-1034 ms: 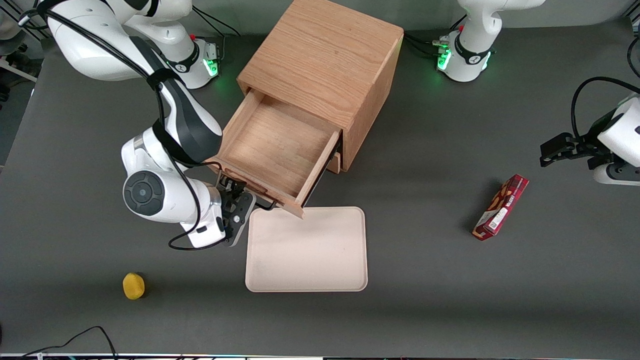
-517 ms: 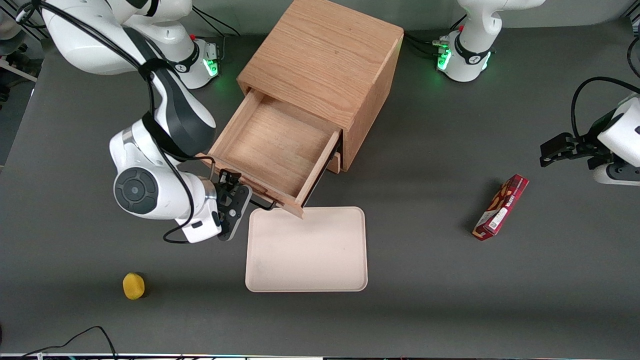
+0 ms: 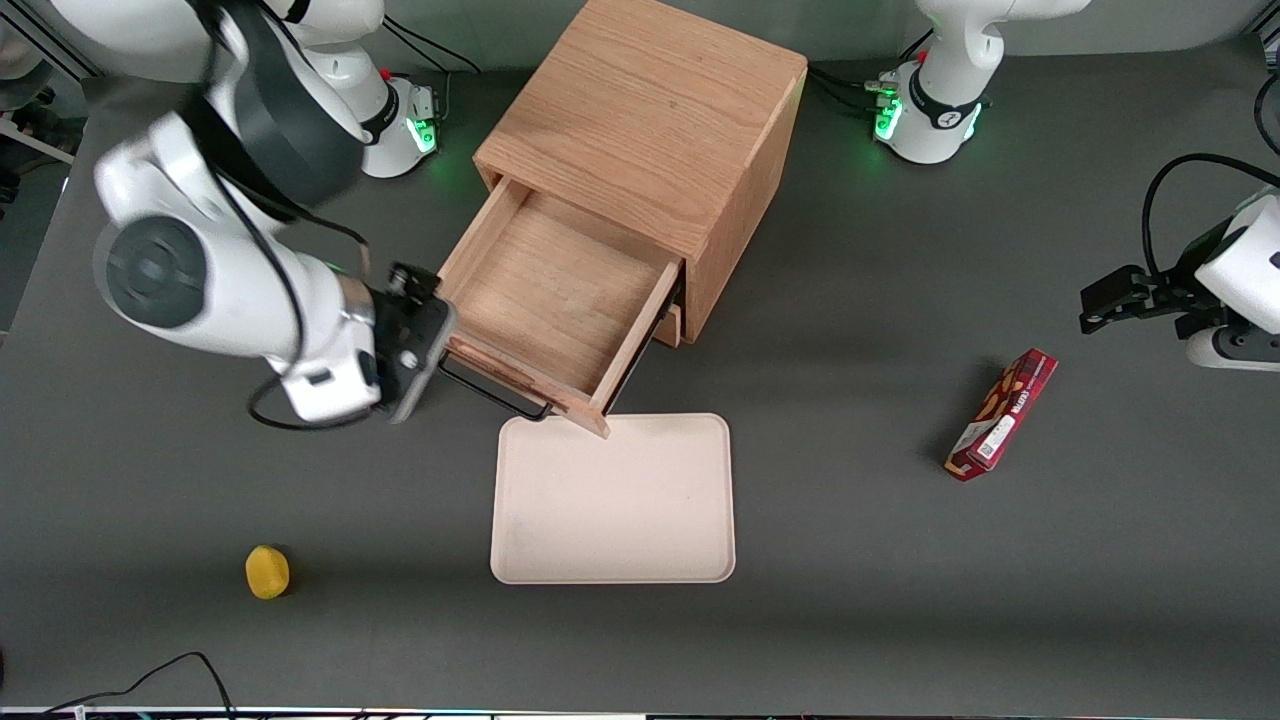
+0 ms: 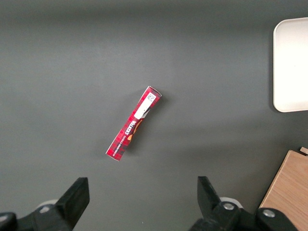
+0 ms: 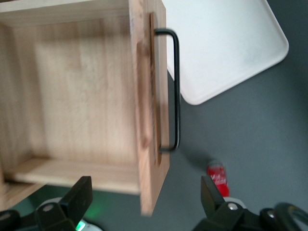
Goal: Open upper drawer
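The oak cabinet [image 3: 650,130] stands at the middle of the table. Its upper drawer [image 3: 560,290] is pulled far out, and its wooden tray is empty. The black wire handle [image 3: 495,390] runs along the drawer's front. My gripper [image 3: 410,340] hovers above the end of the drawer front that lies toward the working arm's end, apart from the handle. In the right wrist view the gripper [image 5: 144,199] is open and empty, with the drawer tray [image 5: 82,96] and the handle [image 5: 176,91] below it. A corner of the lower drawer [image 3: 668,325] shows under the upper one.
A beige tray [image 3: 613,498] lies on the table just in front of the open drawer, also in the right wrist view [image 5: 221,48]. A yellow object [image 3: 267,572] sits nearer the front camera. A red box [image 3: 1003,414] lies toward the parked arm's end.
My gripper has risen from beside the handle and drawn back toward the working arm's end. The drawer has stayed in place, pulled out.
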Controlling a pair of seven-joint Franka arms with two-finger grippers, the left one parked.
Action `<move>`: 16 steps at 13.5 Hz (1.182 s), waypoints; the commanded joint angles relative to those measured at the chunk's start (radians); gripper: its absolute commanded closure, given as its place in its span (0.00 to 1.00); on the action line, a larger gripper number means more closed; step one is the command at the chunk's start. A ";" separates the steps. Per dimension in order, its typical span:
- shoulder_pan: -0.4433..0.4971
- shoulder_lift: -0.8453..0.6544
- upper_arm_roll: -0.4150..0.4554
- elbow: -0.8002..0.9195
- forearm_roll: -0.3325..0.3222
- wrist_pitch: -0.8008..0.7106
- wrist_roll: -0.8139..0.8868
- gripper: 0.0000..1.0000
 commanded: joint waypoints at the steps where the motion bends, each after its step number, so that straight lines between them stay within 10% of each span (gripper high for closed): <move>1: -0.085 -0.157 0.001 -0.136 0.040 -0.017 0.017 0.00; 8: -0.295 -0.542 -0.001 -0.472 0.087 0.016 0.061 0.00; 16: -0.476 -0.537 -0.013 -0.462 0.089 -0.069 0.302 0.00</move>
